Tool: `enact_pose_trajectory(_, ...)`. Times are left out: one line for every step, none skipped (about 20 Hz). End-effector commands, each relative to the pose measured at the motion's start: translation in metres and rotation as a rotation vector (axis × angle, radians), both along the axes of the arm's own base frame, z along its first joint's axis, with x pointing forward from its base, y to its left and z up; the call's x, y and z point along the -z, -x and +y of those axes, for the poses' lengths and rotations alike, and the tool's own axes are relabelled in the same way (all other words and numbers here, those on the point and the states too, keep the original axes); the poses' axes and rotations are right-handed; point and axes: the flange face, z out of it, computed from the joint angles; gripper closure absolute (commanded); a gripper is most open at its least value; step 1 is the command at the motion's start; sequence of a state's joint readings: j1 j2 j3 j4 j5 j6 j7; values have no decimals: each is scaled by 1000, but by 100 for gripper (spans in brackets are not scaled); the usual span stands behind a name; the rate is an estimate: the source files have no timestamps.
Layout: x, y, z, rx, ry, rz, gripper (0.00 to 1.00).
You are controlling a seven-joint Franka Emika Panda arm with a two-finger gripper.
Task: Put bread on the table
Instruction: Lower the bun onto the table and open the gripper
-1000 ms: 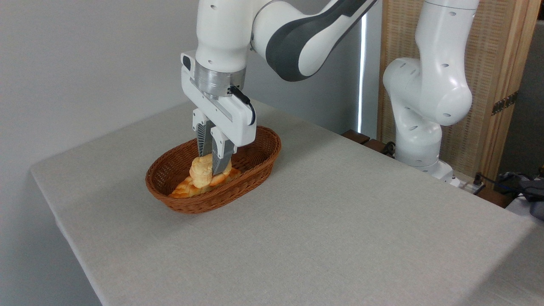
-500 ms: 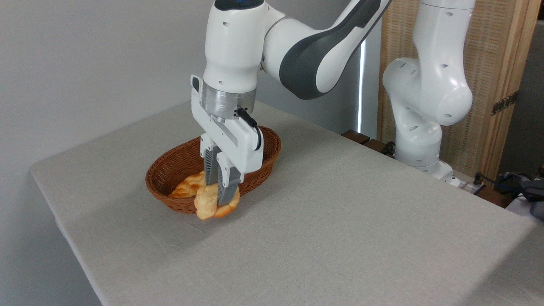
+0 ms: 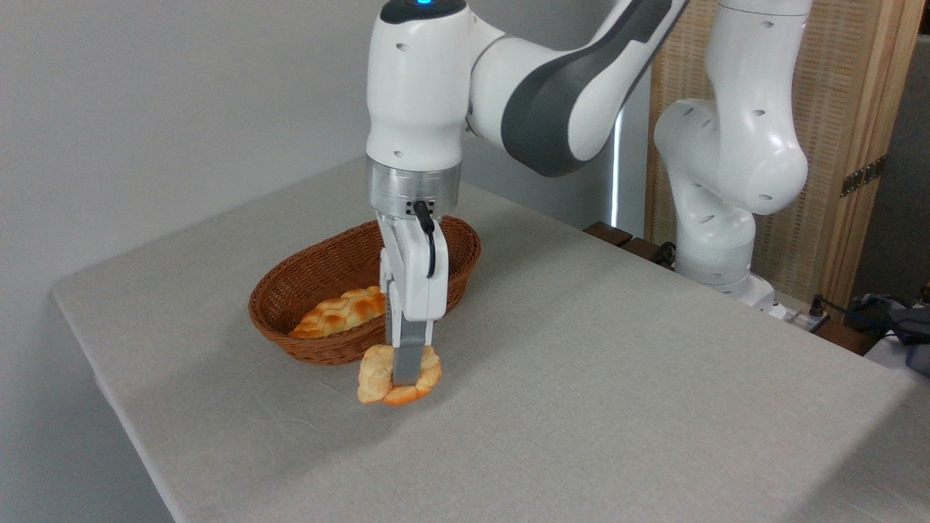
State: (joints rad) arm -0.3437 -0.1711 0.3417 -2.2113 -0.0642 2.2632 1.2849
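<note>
One bun [image 3: 378, 376], pinched upright in my gripper [image 3: 408, 372], hangs just above the table [image 3: 581, 378], in front of the basket [image 3: 320, 280] and outside its rim. Inside the basket lies a braided loaf [image 3: 340, 314].

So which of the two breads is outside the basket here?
The small round bun, clamped in the gripper over the table just in front of the wicker basket. The longer braided loaf lies inside it.
</note>
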Motion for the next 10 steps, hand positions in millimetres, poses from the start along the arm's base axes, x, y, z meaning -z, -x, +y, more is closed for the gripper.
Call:
enact_pose_trajectory(-2, -2, 18, 90, -34, -29, 25)
enact_pose_trajectory(-2, -2, 18, 94, -35, -30, 19)
enact_pose_trajectory(-3, -2, 19, 95, -37, -31, 14)
enact_pose_trajectory(-4, -2, 19, 102, -38, -32, 13)
enact_pose_trajectory(-3, -1, 19, 107, -39, -31, 11)
enact_pose_trajectory(-3, -1, 19, 108, -39, -31, 8)
enact_pose_trajectory(-3, -1, 19, 108, -39, -31, 4)
enact_pose_trajectory(-3, -1, 19, 109, -39, -29, 2)
enact_pose_trajectory(-3, -1, 19, 109, -38, -30, 1)
enact_pose_trajectory(-4, -1, 19, 110, -39, -31, 0)
